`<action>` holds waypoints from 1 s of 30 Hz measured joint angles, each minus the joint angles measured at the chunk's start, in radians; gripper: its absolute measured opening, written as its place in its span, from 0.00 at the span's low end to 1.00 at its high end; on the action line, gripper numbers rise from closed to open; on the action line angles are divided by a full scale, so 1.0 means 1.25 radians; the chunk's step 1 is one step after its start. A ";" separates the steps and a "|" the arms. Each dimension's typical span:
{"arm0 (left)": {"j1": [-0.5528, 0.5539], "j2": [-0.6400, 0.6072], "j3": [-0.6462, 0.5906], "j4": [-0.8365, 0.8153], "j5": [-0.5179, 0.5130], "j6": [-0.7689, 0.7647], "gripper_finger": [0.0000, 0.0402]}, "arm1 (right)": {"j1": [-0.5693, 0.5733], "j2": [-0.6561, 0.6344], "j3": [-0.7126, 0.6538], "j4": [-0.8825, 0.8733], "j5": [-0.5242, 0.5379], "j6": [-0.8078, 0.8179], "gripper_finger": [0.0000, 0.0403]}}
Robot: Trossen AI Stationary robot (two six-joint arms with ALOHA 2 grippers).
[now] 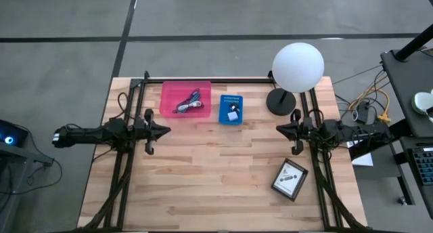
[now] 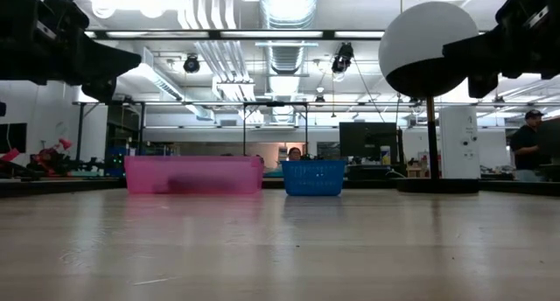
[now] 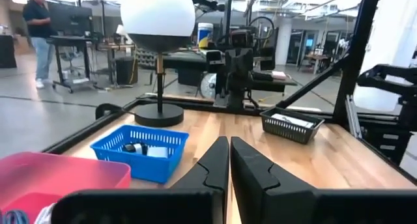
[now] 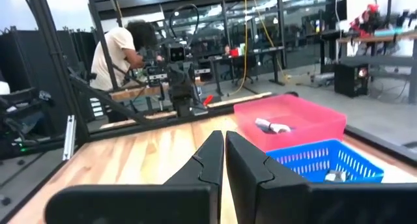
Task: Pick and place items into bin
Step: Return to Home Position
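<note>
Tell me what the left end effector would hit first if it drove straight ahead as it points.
Likely the right end effector, facing the left end effector head-on; nothing lies between them in the high view.

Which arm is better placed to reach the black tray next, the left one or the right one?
Right, probably. The black tray lies on the right, near the right gripper; the left gripper sits far off, beside the pink bin.
</note>
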 joint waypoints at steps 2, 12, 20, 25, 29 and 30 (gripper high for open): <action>0.000 0.004 0.000 -0.002 0.001 -0.014 0.00 | 0.000 -0.002 0.000 -0.011 0.000 0.021 0.02; 0.000 0.025 -0.001 0.003 -0.003 -0.127 0.00 | 0.000 -0.002 0.000 -0.009 0.004 -0.083 0.02; 0.000 0.034 -0.001 0.004 -0.002 -0.128 0.00 | 0.000 -0.001 0.000 -0.008 0.005 -0.119 0.02; 0.000 0.033 -0.002 0.006 -0.002 -0.128 0.00 | 0.000 0.000 0.000 -0.008 0.005 -0.122 0.02; 0.000 0.035 -0.002 0.005 -0.002 -0.128 0.00 | 0.000 0.005 0.000 -0.007 0.005 -0.117 0.02; 0.000 0.035 -0.002 0.006 -0.002 -0.128 0.00 | 0.000 0.008 0.000 -0.007 0.005 -0.116 0.02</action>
